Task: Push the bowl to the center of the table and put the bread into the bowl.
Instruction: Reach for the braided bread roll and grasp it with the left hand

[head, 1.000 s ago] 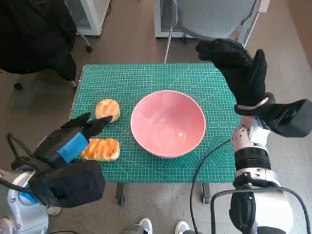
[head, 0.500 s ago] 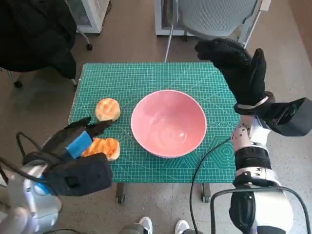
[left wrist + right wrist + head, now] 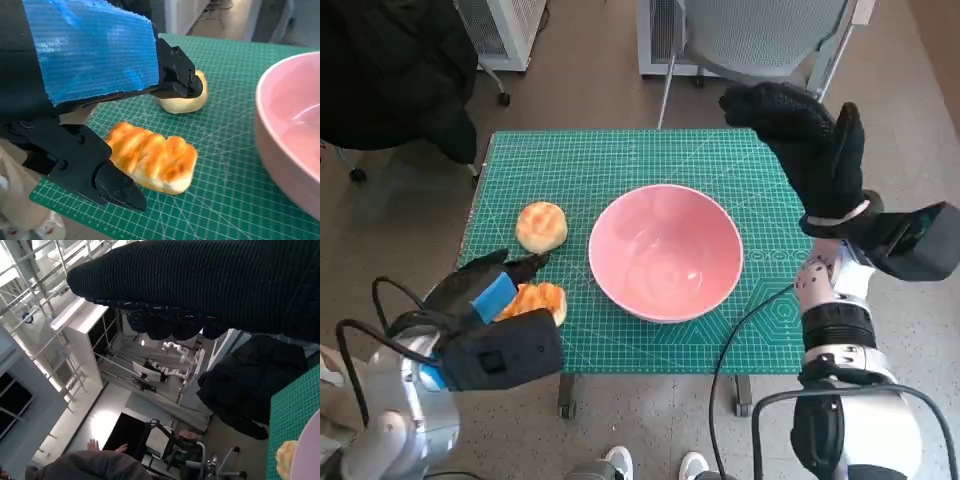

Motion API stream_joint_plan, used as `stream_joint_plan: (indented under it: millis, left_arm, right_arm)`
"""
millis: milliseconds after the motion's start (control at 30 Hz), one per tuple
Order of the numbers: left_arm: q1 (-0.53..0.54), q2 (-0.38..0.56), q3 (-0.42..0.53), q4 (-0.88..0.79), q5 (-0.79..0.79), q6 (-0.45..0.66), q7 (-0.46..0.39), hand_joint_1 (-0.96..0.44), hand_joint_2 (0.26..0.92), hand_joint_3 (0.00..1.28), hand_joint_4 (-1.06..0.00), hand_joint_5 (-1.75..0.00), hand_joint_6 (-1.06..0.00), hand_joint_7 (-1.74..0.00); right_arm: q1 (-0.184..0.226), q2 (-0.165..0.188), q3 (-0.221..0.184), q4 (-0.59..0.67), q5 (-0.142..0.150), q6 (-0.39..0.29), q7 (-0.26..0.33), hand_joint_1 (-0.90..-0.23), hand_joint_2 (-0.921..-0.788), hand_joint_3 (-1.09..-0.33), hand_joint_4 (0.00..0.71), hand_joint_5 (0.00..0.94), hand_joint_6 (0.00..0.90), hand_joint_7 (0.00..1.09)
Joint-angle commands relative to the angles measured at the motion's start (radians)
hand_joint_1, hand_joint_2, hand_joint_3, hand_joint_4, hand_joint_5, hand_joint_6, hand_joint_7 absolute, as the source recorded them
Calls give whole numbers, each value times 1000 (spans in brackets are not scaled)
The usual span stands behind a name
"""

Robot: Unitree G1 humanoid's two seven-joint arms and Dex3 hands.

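- On the green mat (image 3: 620,160), the left hand (image 3: 490,290) has drawn nearer the striped bread (image 3: 535,300), fingers spread around it, not grasping.
- Right hand (image 3: 810,140) stays raised, released; pink bowl (image 3: 665,252) unmoved.

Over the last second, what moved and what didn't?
The left hand moved down at the table's left side and now sits spread around the striped bread, not visibly gripping it. The pink bowl, round bun and raised right hand stayed put.
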Motion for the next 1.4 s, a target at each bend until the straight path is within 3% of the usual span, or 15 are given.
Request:
stream_joint_plan:
  millis: [33, 700, 1100, 1267, 1400]
  left_arm:
    - [-19, -22, -29, 39, 63, -5, 9, -167, 711, 8, -214, -6, -412, -10]
    - [-49, -125, -60, 216, 190, -49, 22, -204, 740, 11, -219, -2, -427, -6]
    - [-100, -138, -76, 317, 194, -81, -21, -134, 741, 6, -231, -5, -438, -7]
    - [-107, -136, -76, 334, 199, -103, -28, -94, 742, 5, -281, -21, -473, -20]
    - [-98, -137, -61, 327, 190, -123, -19, -16, 762, 13, -447, -46, -553, -29]
  right_arm:
    - [24, -12, 7, 9, -5, 8, 12, -723, -921, -780, 197, 0, 254, 1]
    - [25, -12, 6, 4, 6, 17, 37, -722, -921, -781, 192, 0, 255, 1]
    - [26, -11, -2, -5, 19, 30, 63, -723, -921, -781, 191, 1, 258, 2]
    - [28, -9, -5, -11, 23, 33, 71, -723, -921, -782, 191, 0, 257, 2]
    - [30, -8, -8, -13, 26, 35, 77, -724, -921, -783, 190, 0, 256, 1]
